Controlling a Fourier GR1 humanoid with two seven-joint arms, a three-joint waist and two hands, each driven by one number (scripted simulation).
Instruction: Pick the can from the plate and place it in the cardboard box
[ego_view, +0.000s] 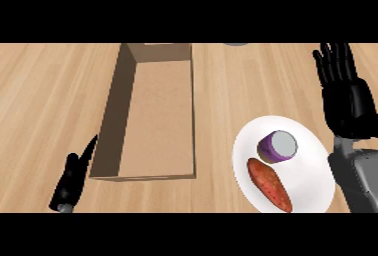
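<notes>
Fingers (336, 62) on my right hand (347, 100) are straight and hold nothing, while the can (277, 147) stands on the plate (310, 150); I think it's light, hard and slippery, so I'd grab its sides.

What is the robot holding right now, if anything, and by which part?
Nothing. The right hand is open with straight fingers, beside the plate, apart from the can. The left hand is open too, by the cardboard box.

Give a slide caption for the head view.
Purple can upright on white plate, cardboard box beside it, right hand open.
</notes>
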